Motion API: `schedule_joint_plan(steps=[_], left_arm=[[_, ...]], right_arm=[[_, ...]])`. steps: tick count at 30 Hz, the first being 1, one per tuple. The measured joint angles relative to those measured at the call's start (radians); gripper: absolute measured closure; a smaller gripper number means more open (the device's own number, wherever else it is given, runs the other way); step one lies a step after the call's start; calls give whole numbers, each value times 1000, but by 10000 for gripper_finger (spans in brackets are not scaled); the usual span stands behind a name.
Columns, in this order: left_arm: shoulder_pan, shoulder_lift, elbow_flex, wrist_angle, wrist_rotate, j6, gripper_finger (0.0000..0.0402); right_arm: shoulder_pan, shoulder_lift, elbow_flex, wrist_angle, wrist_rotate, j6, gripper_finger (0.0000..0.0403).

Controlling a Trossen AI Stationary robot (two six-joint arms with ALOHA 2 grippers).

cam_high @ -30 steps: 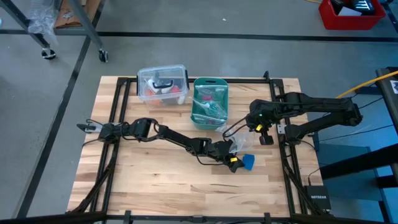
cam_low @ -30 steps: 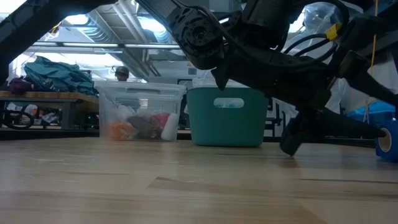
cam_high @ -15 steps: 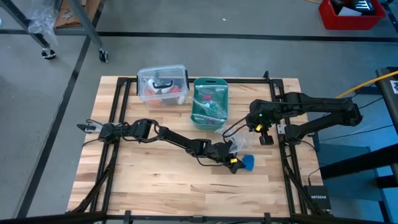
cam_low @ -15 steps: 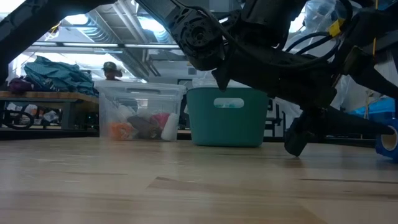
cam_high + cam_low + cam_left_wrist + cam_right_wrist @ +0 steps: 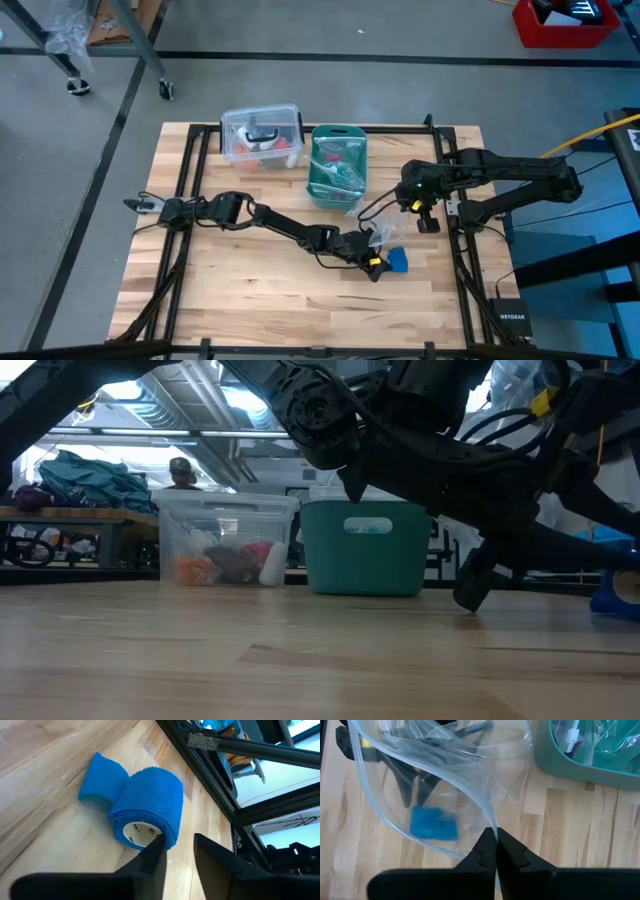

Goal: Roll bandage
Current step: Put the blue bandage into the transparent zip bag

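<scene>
The blue bandage [image 5: 147, 805] is a small roll lying on its side on the wood table, with a short loose tail [image 5: 100, 775] beside it. It shows at the right of the table in the high view [image 5: 397, 261] and in the low view [image 5: 612, 595]. My left gripper [image 5: 179, 847] is low by the roll's open end, its fingers slightly apart with nothing between them. My right gripper [image 5: 496, 840] is above and behind it [image 5: 408, 205], shut on a clear plastic bag [image 5: 435, 780]. My left gripper has the tip of one finger [image 5: 156, 845] against the lower rim of the roll's open end [image 5: 150, 831], by the cardboard core. The fingers come nearly level from the table's left. The roll rests on the table. My right gripper pinches an edge of the clear bag [image 5: 492, 822] between its two shut fingers, from above. The bag spreads out below the fingers, over the roll and my left gripper's fingers.
A teal basket [image 5: 338, 160] and a clear lidded box [image 5: 261, 135] stand at the table's far side. The black frame rail [image 5: 450, 230] runs along the right edge near the roll. A person [image 5: 182, 472] shows in the room behind.
My left gripper has shifted a little toward the table's right edge and back again beside the roll. The roll has turned slightly on the table and stays lying down.
</scene>
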Motion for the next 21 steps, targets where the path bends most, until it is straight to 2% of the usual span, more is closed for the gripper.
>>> schedule_joint_plan(steps=[10, 14, 21], left_arm=[[0, 0, 0, 1, -1, 25, 390], [0, -1, 0, 1, 7, 25, 396], [2, -53, -8, -37, 163, 106, 399]], right_arm=[[0, 0, 0, 0, 0, 0, 402], [0, 0, 0, -1, -9, 0, 402], [0, 0, 0, -1, -27, 0, 402]])
